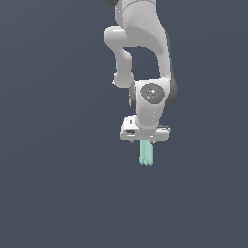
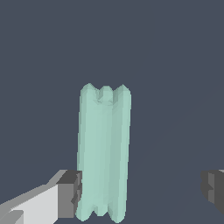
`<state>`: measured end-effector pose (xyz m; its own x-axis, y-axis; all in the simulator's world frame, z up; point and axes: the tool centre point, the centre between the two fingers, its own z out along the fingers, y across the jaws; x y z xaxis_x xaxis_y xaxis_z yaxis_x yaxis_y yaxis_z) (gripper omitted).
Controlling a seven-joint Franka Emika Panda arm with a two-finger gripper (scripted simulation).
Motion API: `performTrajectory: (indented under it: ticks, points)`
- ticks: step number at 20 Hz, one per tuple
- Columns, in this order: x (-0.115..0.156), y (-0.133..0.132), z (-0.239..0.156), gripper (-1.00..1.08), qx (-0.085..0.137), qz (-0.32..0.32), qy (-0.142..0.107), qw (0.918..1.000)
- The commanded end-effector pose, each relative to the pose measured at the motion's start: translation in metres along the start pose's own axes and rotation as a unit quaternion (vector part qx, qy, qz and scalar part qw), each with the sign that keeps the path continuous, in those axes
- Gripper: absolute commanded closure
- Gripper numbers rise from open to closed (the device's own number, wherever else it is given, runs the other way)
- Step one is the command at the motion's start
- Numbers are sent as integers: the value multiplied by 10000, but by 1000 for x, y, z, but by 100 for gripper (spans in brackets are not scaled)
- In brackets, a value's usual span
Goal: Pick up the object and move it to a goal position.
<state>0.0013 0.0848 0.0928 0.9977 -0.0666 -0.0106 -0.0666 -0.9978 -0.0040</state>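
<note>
In the exterior view the white robot arm (image 1: pixel 140 58) reaches down, and the gripper (image 1: pixel 146 141) sits right above the object (image 1: pixel 147 153), a small pale green block with ridges. The block pokes out from under the white hand. The floor is one flat dark grey, and no table edge or corner shows, so I cannot say which edge the block is near. No goal mark shows either. In the wrist view the object (image 2: pixel 104 151) stands between the two dark fingers. One finger pad (image 2: pixel 70 194) looks like it is touching the side of the block. The other pad (image 2: pixel 214 190) is well apart from it, with a wide gap. So the claw is spread wide and is not squeezing anything. I think the step now is to grab the block. To do it well, the claw should sit so the block is in the middle, then close slowly so both pads press the long sides evenly. If only one pad pushes, the block might slide or tip. I see no words, labels or brand names anywhere.
</note>
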Motion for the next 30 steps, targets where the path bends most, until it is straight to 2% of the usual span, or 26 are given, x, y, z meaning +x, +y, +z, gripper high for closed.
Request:
performTrajectory:
  ticks: [1,9,16,25,30]
  points:
    - [-1,-11,10,-92,-8,94,22,10000]
    - [-4,-30,25,-92,-19,234,52,9997]
    - [-5,-31,31,-92,-18,225,47,9997]
    - [-6,-31,70,-92,-19,238,53,9997]
    - [-4,-31,76,-92,-19,241,54,9997]
